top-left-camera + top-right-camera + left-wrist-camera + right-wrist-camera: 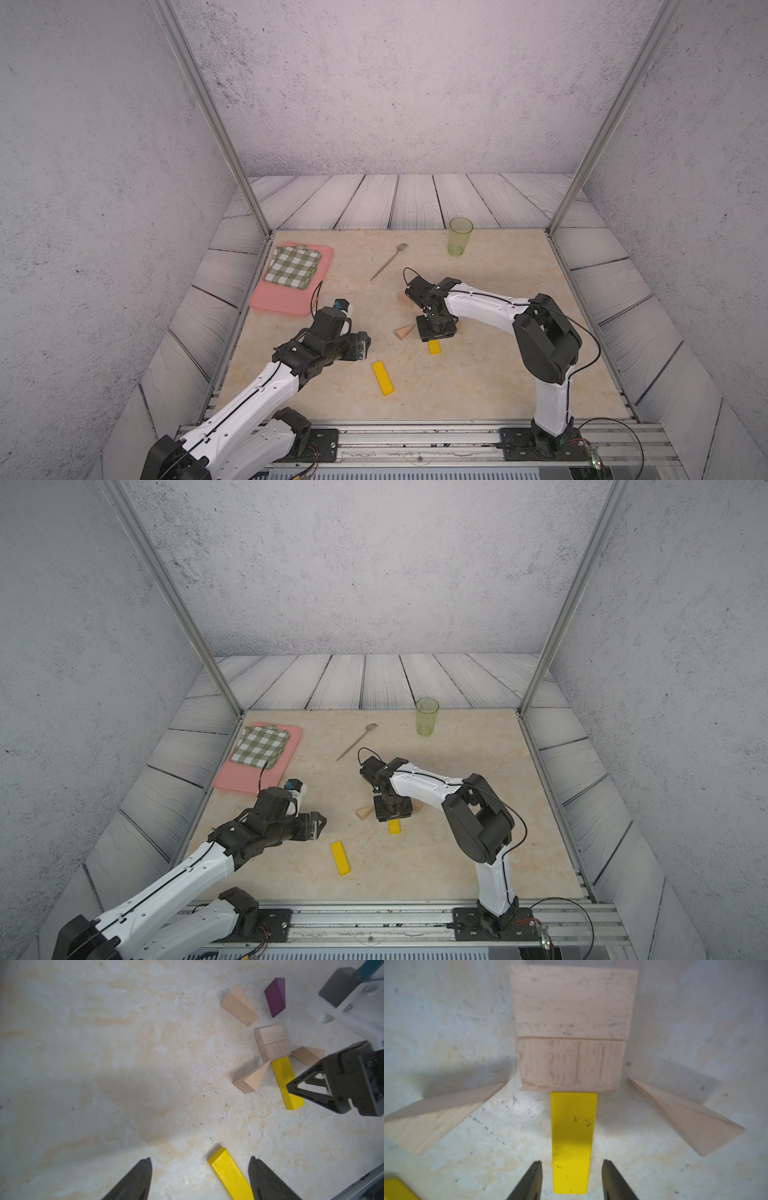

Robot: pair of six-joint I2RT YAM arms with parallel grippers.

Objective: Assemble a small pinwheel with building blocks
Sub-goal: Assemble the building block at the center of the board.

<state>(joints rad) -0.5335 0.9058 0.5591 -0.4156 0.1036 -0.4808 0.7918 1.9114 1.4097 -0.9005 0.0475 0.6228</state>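
**At mid-table: stem down, jaws parted around it**

At mid-table lies the pinwheel (274,1047), flat and part-built. Its wooden centre (571,1028) is two pale rectangles side by side, touching. The yellow stem (572,1140) lies flat with its far end against the centre's near edge and runs toward the near side. The near-left wedge (431,1120) and the near-right wedge (691,1118) point their tips at the centre's near corners, close but not quite touching. On the far side, a third wooden wedge (239,1006) and the purple wedge (275,997) lie a little apart from the centre.

The right gripper (572,1178) hangs low over the stem, jaws apart with a gap on either side of the bar, and holds nothing. The left gripper (200,1158) hovers to the left, jaws wide apart and empty. It is close by the second yellow bar (383,377), which lies loose near-left of the pinwheel.

Stem-laying looks all but finished. Next, the right gripper should rise straight up so that neither finger drags the bar off the centre. The second bar, probably the stem's extension, then wants gripping across its narrow width and setting end to end with the first. The far blades want nudging in.

A spoon (388,262) and a green cup (460,236) stand farther off. A pink tray (282,303) with a checked cloth (293,266) sits far left.
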